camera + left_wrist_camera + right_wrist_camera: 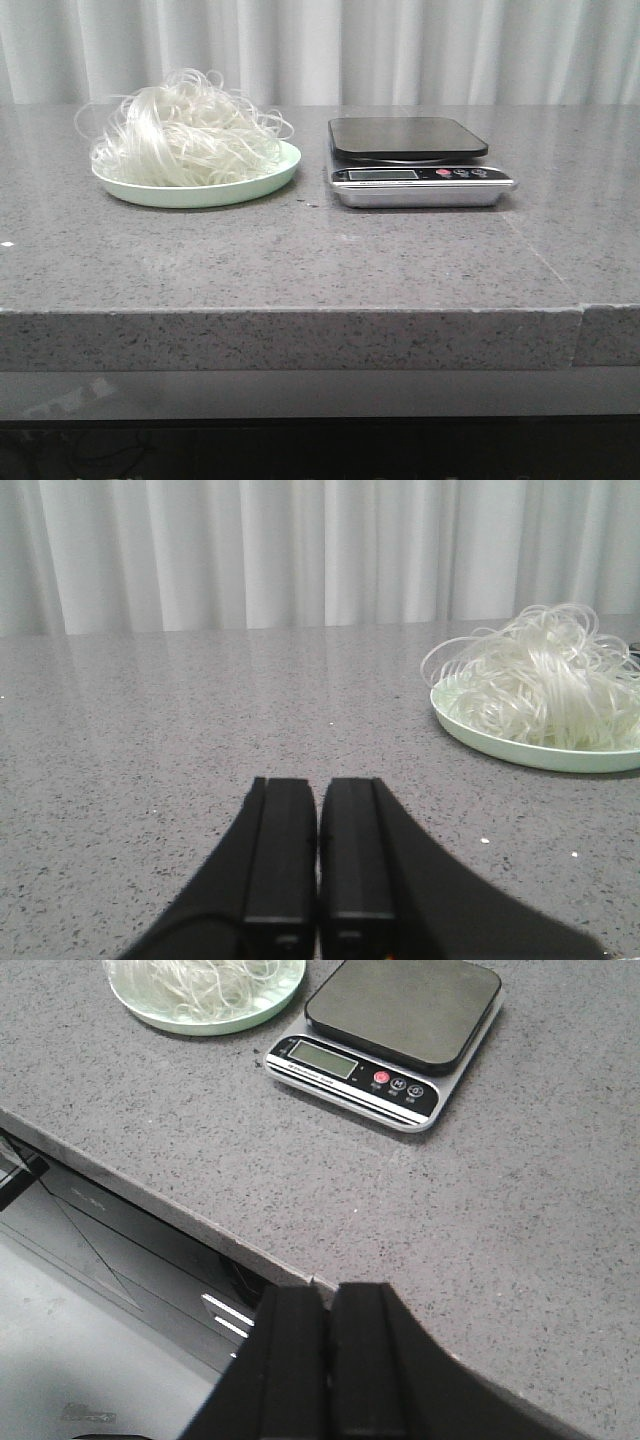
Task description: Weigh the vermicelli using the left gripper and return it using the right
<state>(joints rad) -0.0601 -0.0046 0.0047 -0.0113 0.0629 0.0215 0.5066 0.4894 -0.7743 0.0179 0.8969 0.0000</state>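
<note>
The vermicelli [185, 130], a fluffy mound of thin translucent white strands, lies on a round pale green plate [262, 182] at the left of the grey stone table. It also shows in the left wrist view [545, 680] and the right wrist view [205, 978]. A digital kitchen scale [415, 160] with a dark empty platform stands to the right of the plate; it also shows in the right wrist view [395, 1030]. My left gripper [318, 785] is shut and empty, low over the table, well away from the plate. My right gripper [330, 1295] is shut and empty over the table's front edge.
White curtains [400, 50] hang behind the table. The table's front edge [300, 310] has a seam at the right [582, 310]. Below the edge in the right wrist view is a dark shelf and floor [100, 1260].
</note>
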